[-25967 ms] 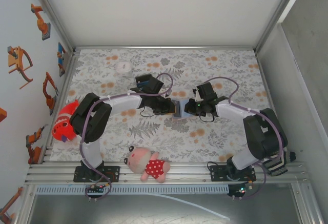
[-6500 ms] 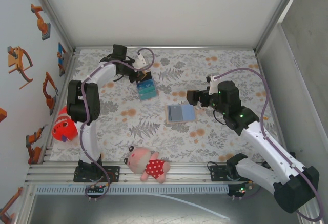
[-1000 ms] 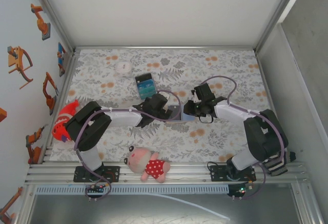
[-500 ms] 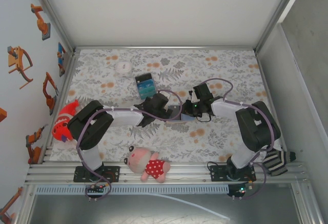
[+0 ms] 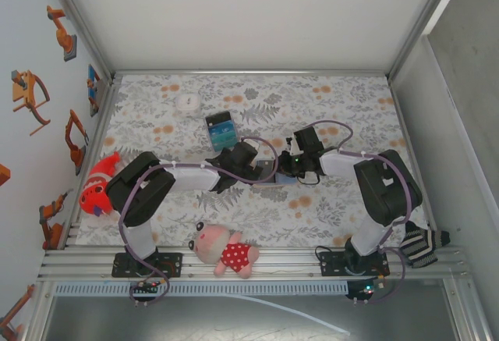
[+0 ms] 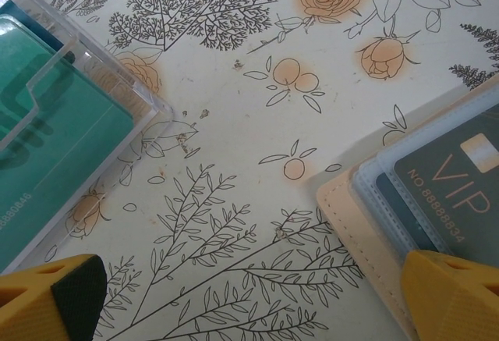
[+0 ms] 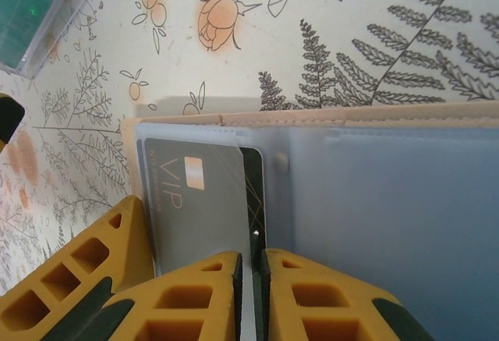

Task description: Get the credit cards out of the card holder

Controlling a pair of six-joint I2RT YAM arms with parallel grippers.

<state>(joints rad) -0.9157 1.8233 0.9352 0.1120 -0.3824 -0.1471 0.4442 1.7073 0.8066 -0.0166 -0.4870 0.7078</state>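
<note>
Right end effector (image 7: pixel 251 294) was closed down to a thin slit over the open card holder (image 7: pixel 390 193), and the edge of a dark card (image 7: pixel 252 193) ran straight into that slit, not yet gripped between the two yellow fingers (image 7: pixel 187 302). A grey VIP card (image 7: pixel 199 200) lay in the holder's clear sleeve just beside the dark one, on the side away from the holder's fold, partly overlapping it.

The left end effector (image 6: pixel 249 306) stood as wide open as it goes and held nothing. One of its fingers (image 6: pixel 456 298) sat over the card holder's tan outer border, next to the VIP card; the other hung above bare floral tabletop (image 6: pixel 234 122), well clear of the holder. Whether the nearer finger actually pressed on the leather could not be told.

The card holder lay spread flat, blue-grey faces up, between the two wrists. A clear box (image 6: pixel 70 115) with teal cards inside stood near the holder on its far-left side, apart from it. A plush pig (image 5: pixel 226 252) lay between the holder and the arm bases, and a red toy (image 5: pixel 97 189) lay well off beyond the left arm.
</note>
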